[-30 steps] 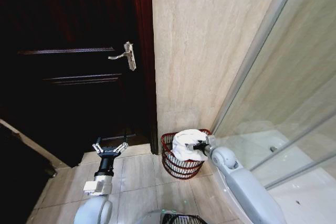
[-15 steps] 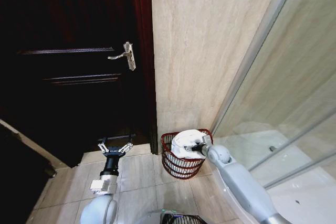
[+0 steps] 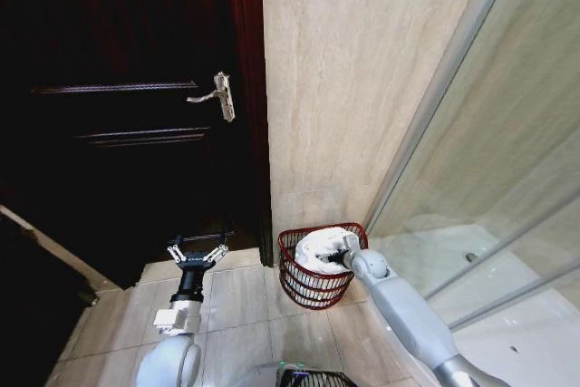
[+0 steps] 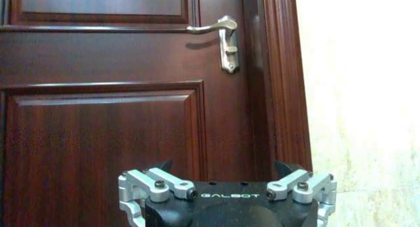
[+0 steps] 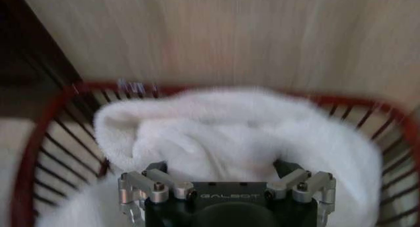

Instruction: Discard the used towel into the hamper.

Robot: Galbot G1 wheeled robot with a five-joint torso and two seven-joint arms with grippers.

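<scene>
The hamper (image 3: 311, 280) is a small red-brown wire basket on the floor against the tiled wall, beside the door frame. The white towel (image 3: 319, 246) lies bunched inside it, its top level with the rim. My right gripper (image 3: 341, 256) reaches into the hamper from the right. In the right wrist view the towel (image 5: 217, 124) lies inside the red rim (image 5: 39, 138), and the right gripper (image 5: 223, 165) has its fingers spread wide, pressed into the cloth. My left gripper (image 3: 197, 255) hangs open over the floor before the door, left of the hamper, holding nothing (image 4: 225, 165).
A dark wooden door (image 3: 127, 133) with a metal lever handle (image 3: 217, 97) stands shut on the left. A glass shower screen (image 3: 489, 160) slants along the right, close to the right arm. Beige floor tiles (image 3: 236, 301) lie between the left arm and the hamper.
The right arm has lowered, and the towel has gone from above the rim down into the hamper. The left arm has shifted slightly.
</scene>
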